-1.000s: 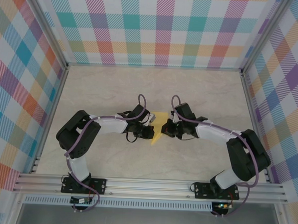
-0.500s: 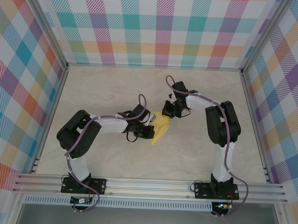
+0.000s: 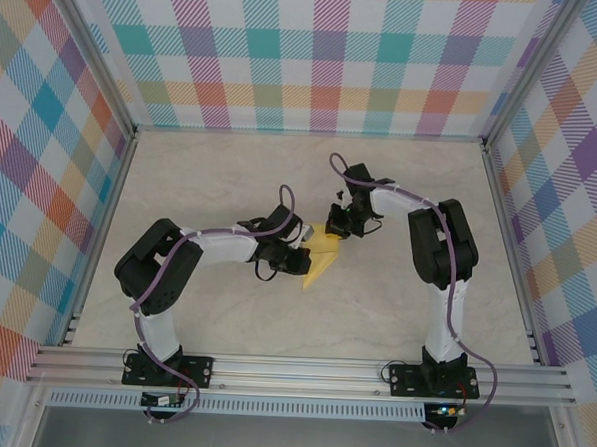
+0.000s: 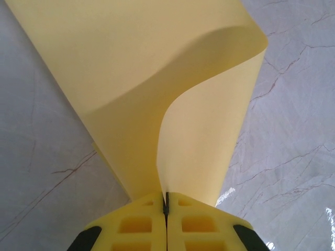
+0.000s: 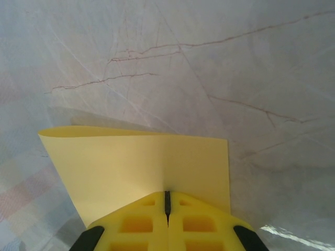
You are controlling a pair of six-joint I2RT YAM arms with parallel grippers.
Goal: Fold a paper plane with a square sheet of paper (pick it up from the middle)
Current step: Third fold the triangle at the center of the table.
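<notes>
The square sheet of paper [image 3: 319, 257] is plain yellow and hangs, folded over, just above the middle of the table. My left gripper [image 3: 299, 252] is shut on its left side. In the left wrist view the paper [image 4: 157, 78] rises out of the shut left gripper [image 4: 166, 201] and curls over in a wide bend. My right gripper [image 3: 335, 228] is shut on the paper's far end. In the right wrist view the sheet [image 5: 146, 167] spreads flat from the shut right gripper [image 5: 167, 198].
The marble-patterned table [image 3: 231, 180] is bordered by aluminium rails [image 3: 301, 369] at the front and checked walls [image 3: 317, 64] on the other sides. The right arm [image 3: 439, 251] stands tall at the right of centre.
The right arm has swung up and round from the right, its gripper now at the paper's far end. The paper's top has been drawn toward the far side. The left gripper has barely moved.
</notes>
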